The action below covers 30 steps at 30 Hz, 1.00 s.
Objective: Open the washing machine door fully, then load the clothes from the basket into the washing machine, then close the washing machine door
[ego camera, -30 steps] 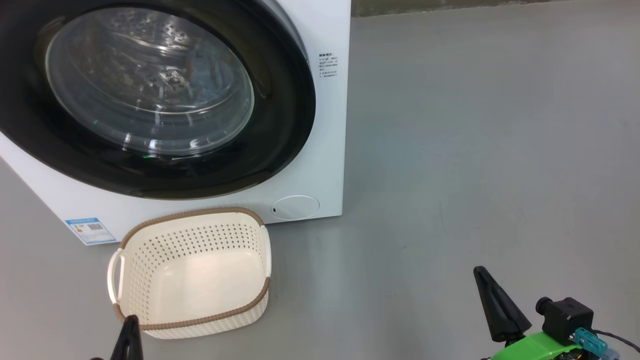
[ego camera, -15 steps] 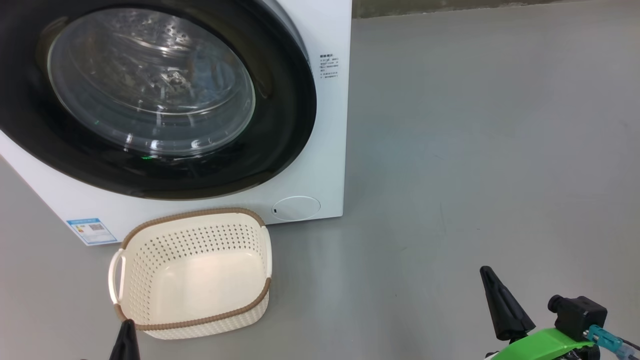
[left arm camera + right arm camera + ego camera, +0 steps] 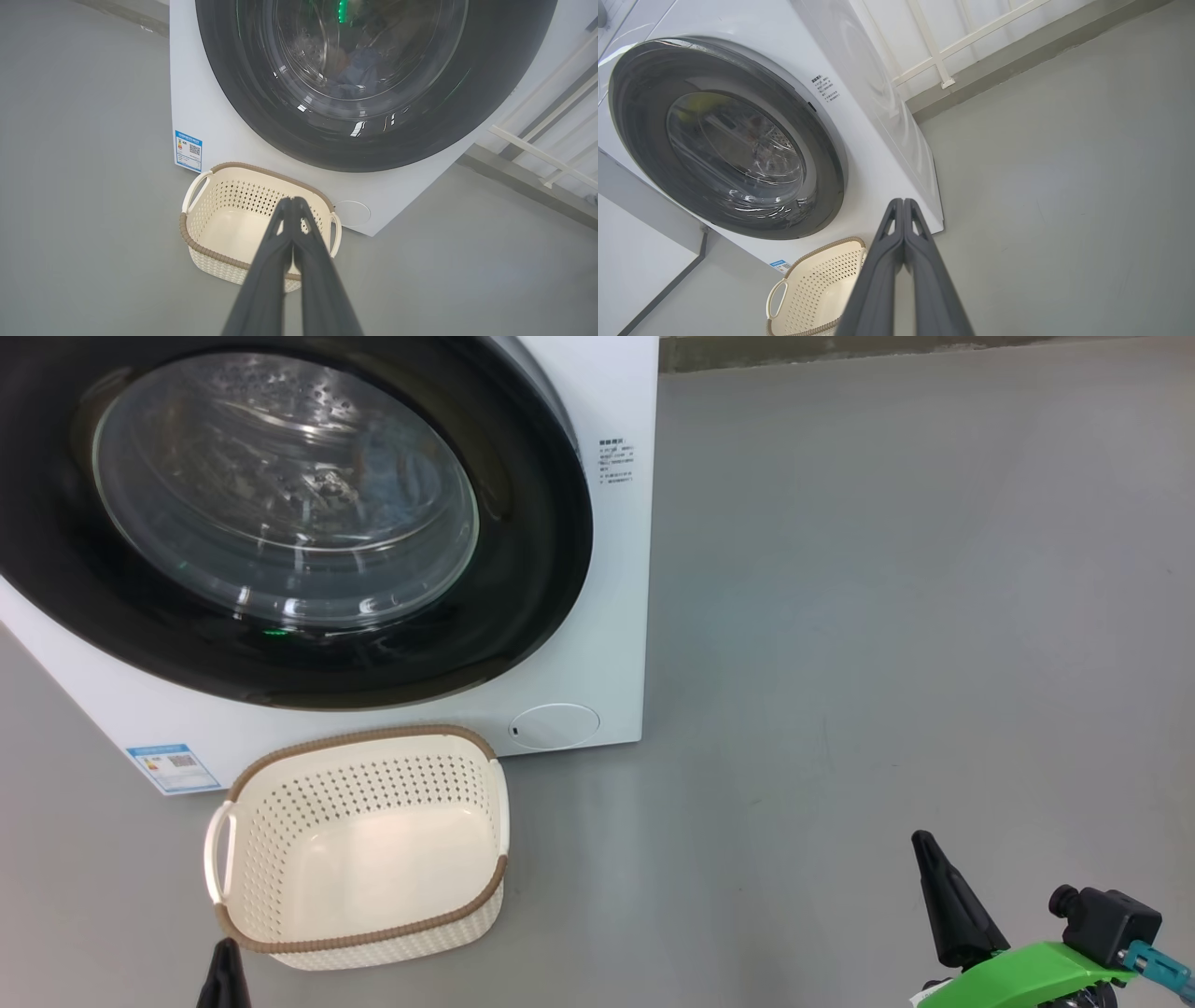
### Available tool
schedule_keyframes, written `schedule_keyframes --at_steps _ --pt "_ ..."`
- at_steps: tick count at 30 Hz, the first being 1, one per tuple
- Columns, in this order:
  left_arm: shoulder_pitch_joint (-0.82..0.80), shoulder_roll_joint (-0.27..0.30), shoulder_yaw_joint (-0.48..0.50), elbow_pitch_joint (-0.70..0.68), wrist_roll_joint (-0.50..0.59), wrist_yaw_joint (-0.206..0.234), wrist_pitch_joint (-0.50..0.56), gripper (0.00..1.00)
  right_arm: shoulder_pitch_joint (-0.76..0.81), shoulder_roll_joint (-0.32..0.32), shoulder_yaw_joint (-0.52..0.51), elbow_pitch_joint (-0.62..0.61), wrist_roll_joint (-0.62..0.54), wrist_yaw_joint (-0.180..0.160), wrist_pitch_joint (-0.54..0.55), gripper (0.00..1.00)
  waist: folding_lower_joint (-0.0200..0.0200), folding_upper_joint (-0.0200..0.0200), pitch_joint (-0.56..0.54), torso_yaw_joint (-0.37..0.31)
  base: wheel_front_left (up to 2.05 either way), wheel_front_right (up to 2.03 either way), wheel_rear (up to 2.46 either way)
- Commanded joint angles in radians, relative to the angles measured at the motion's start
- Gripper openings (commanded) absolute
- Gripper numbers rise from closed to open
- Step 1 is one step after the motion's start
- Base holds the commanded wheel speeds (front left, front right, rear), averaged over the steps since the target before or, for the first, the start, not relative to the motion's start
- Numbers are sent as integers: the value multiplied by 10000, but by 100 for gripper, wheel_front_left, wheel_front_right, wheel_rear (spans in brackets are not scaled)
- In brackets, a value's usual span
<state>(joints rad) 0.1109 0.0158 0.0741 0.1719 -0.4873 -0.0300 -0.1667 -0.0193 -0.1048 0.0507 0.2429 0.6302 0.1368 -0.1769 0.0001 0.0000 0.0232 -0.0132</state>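
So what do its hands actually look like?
No hands, really: the left fingers and right fingers are pairs of long, matte dark grey blades tapering to points, with slim cut-outs near the tips. Behind the right pair sits a bright green bracket, a small black camera block and a teal cable plug.

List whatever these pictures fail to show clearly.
- Head view: the washing machine door is cut by the top and left edges.
- Left wrist view: reflections in the door blur the clothes behind it.
- Head view: print on the label sticker is too small to read.
- Left wrist view: the shut left gripper hides part of the basket.
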Motion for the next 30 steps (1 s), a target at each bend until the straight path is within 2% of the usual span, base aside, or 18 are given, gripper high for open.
schedule_keyframes --at_steps 1,30 --pt "-450 143 120 -158 -344 -40 78 0 -306 -57 -34 -216 293 -16 37 0 -1 0 -3 3 0 0 0" --pt "-975 204 204 111 -3625 -331 899 0 -472 54 -422 -150 3240 -30 822 0 -1 0 -63 42 0 0 0"
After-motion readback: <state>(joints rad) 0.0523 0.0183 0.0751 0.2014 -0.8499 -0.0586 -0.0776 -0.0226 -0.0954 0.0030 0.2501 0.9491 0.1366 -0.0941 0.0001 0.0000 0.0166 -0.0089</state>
